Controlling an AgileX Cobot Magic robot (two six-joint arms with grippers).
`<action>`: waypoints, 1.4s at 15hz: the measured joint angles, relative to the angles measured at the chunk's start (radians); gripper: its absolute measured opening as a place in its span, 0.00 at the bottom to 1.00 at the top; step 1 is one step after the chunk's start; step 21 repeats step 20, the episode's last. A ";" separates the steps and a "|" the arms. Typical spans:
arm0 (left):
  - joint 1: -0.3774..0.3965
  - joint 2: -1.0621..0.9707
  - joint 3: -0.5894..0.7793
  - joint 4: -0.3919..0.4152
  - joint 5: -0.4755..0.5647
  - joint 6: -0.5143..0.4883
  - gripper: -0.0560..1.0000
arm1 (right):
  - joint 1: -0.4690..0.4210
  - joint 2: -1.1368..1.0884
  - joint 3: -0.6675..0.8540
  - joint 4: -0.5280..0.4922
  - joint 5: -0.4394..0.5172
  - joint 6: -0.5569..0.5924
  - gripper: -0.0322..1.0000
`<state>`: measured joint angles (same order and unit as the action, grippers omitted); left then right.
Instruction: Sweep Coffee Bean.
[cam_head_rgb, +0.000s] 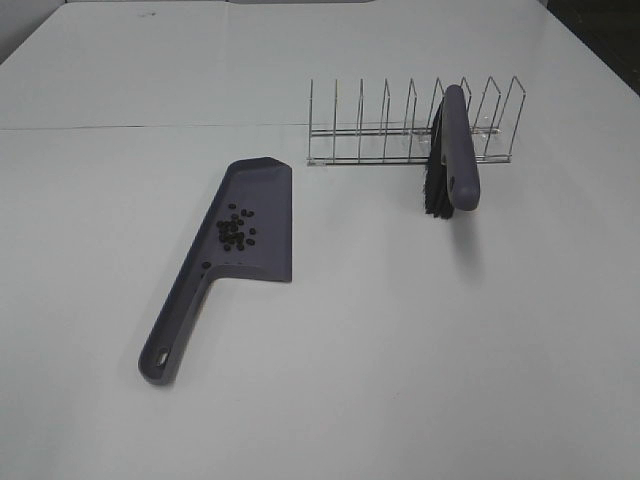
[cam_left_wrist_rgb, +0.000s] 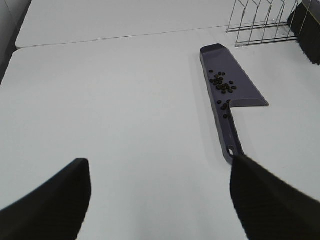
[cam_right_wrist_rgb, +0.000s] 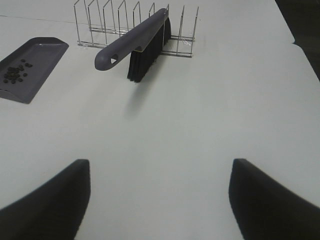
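The coffee beans (cam_head_rgb: 236, 230) lie in a small dark cluster on the flat blade of the purple-grey dustpan (cam_head_rgb: 265, 190), which lies on the white table left of centre with its handle toward the front. The brush (cam_head_rgb: 455, 150), grey handle and black bristles, leans in the wire rack (cam_head_rgb: 380, 130) at the back right. Neither gripper shows in the exterior view. In the left wrist view my left gripper (cam_left_wrist_rgb: 160, 200) is open and empty, well short of the dustpan (cam_left_wrist_rgb: 245, 92) and beans (cam_left_wrist_rgb: 221, 84). In the right wrist view my right gripper (cam_right_wrist_rgb: 160, 200) is open and empty, short of the brush (cam_right_wrist_rgb: 135, 42).
The rack (cam_right_wrist_rgb: 110, 25) has several upright wire loops, and the brush's handle end juts out over the table in front of it. A seam (cam_head_rgb: 150, 128) crosses the tabletop behind the dustpan. The table's right edge (cam_right_wrist_rgb: 300, 45) shows dark in the right wrist view.
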<state>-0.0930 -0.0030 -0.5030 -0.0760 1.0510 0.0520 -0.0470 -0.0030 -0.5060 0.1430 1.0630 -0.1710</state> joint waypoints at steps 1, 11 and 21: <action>0.011 0.000 0.000 0.000 0.000 0.000 0.74 | 0.003 0.000 0.000 0.002 0.000 0.000 0.69; 0.047 0.000 0.000 0.000 -0.001 0.000 0.74 | 0.005 0.000 0.000 0.005 0.000 0.000 0.69; 0.039 0.000 0.000 0.000 -0.001 0.000 0.74 | 0.005 0.000 0.000 0.005 0.000 0.000 0.69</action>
